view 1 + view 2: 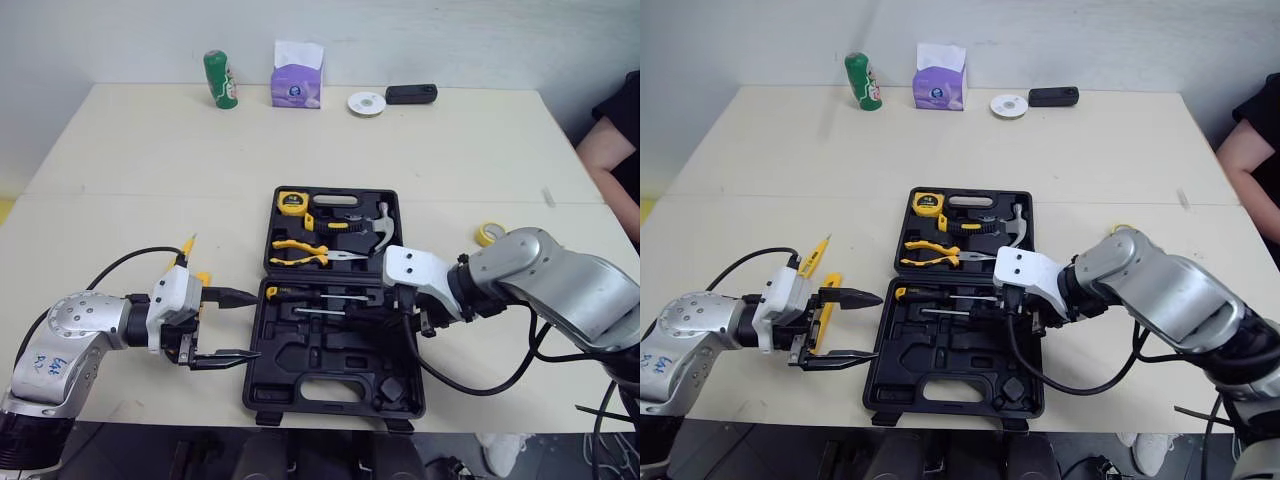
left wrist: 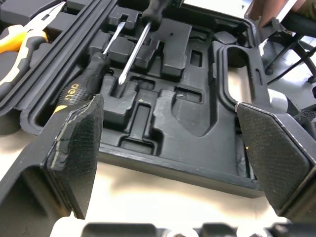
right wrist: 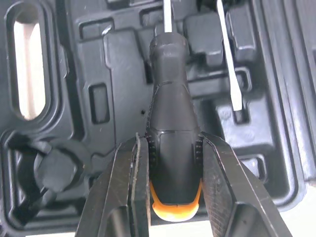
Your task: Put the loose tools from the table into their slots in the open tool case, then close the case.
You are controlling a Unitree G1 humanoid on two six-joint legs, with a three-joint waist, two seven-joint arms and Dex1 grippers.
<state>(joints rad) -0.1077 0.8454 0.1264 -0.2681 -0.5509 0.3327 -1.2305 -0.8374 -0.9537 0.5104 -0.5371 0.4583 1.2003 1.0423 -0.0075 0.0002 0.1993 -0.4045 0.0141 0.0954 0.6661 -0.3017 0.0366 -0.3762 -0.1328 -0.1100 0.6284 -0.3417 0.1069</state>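
right jaws: clamped on screwdriver (image 3: pixel 174 163) over case (image 1: pixel 330 385), lower centre | left jaws: spread, empty, at case's left edge

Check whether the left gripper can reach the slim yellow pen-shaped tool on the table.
Probably yes: the left gripper is open, and the slim yellow pen-shaped tool lies uncovered beside it.

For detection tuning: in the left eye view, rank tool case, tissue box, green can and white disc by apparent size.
Largest to smallest:
tool case
tissue box
green can, somewhat smaller than the box
white disc
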